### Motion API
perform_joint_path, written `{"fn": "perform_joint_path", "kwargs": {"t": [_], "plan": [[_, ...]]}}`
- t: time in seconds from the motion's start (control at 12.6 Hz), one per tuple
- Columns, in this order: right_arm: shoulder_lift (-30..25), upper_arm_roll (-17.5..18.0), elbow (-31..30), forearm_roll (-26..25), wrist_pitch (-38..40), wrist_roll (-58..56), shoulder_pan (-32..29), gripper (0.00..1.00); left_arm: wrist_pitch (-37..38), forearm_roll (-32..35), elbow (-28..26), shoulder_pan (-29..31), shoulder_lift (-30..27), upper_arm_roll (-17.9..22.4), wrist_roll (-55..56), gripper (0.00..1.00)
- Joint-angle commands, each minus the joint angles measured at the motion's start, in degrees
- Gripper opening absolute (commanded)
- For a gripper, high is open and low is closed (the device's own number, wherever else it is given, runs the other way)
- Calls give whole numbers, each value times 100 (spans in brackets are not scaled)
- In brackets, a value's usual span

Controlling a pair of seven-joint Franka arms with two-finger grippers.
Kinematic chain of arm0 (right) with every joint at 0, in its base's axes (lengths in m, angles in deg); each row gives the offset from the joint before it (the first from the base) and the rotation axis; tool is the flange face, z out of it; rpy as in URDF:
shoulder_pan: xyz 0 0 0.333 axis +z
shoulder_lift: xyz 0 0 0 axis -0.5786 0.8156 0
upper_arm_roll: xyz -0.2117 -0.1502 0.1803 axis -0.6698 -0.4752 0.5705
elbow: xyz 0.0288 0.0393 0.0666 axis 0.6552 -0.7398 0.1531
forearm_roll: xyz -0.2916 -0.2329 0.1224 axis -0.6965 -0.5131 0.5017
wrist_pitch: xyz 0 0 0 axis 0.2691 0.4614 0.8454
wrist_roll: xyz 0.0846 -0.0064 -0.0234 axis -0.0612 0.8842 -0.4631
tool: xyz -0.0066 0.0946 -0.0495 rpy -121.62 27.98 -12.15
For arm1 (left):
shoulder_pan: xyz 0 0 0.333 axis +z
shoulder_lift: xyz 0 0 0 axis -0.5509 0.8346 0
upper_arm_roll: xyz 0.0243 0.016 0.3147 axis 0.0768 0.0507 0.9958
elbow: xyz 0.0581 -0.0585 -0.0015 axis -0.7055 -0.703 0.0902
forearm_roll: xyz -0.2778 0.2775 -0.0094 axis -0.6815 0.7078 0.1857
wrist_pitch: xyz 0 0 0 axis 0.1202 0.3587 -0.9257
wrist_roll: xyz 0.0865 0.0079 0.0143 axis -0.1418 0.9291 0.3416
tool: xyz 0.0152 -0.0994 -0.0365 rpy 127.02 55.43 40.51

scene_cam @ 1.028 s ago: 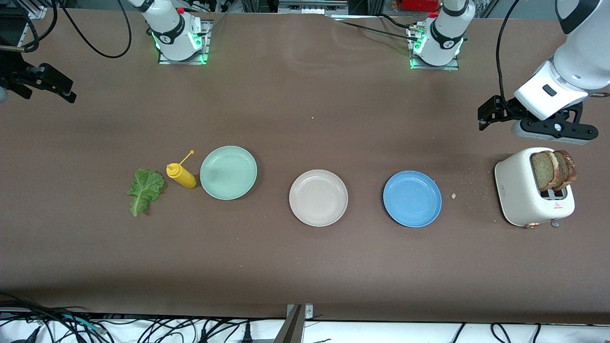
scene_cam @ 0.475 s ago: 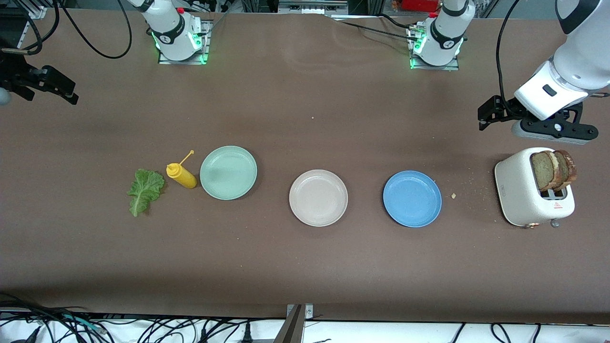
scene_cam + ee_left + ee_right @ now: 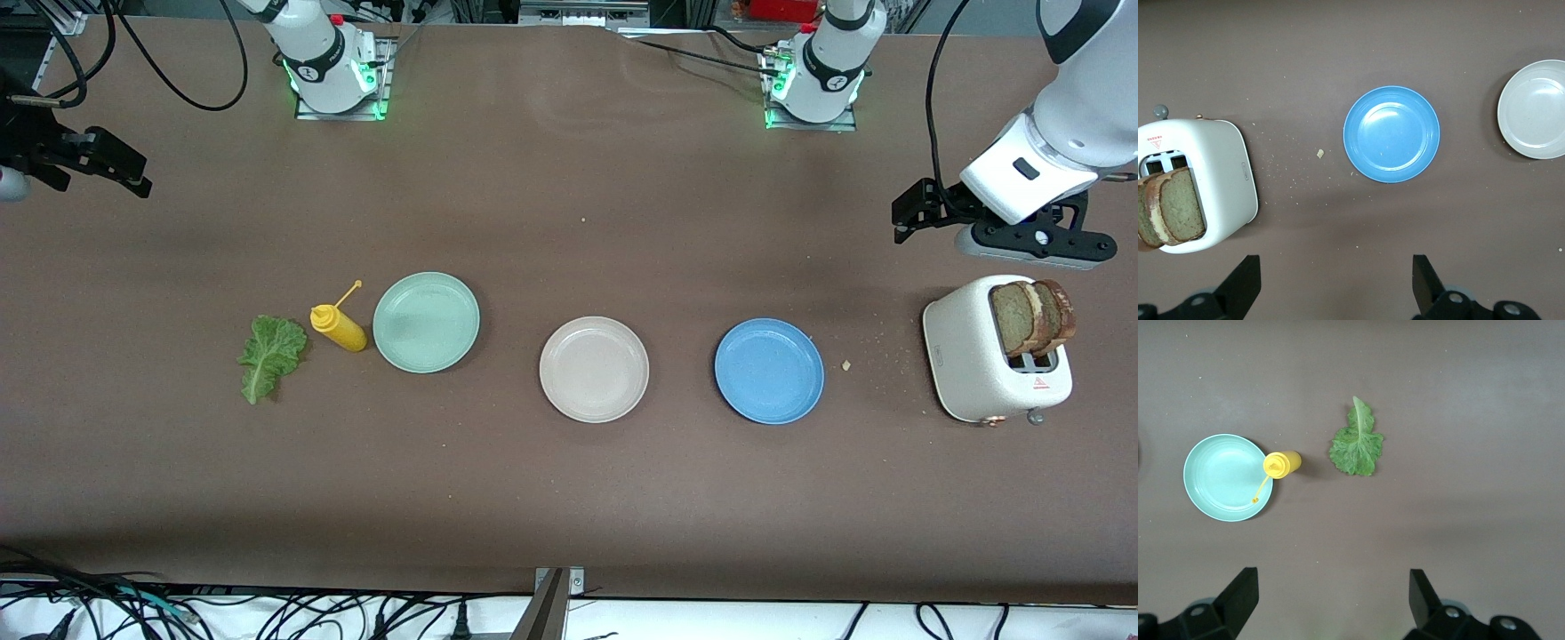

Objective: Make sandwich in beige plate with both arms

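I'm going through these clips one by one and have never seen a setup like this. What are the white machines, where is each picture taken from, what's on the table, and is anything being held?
The white machines are two robot arms bolted along one edge of a brown table. The wide picture looks down from a high camera facing them. The other two come from cameras on each arm's wrist, looking down past its black fingers.

In a row on the table: a lettuce leaf, a yellow squeeze bottle, a green plate, a beige plate, a blue plate and a white toaster with two bread slices standing in its slots. All three plates are empty.

Nothing is held. The left gripper is open, up over the table beside the toaster. The right gripper is open, above the table at the lettuce end.
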Motion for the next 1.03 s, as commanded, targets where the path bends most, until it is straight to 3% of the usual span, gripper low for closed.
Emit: {"fn": "perform_joint_path", "kwargs": {"t": [0.0,0.95], "plan": [[18,12,42,69,4,103,6,100,32,57,15,-42,-18,37,-44,100],[53,91,50,78,4,121,15,100,32,57,7,-42,-18,37,-35,100]]}}
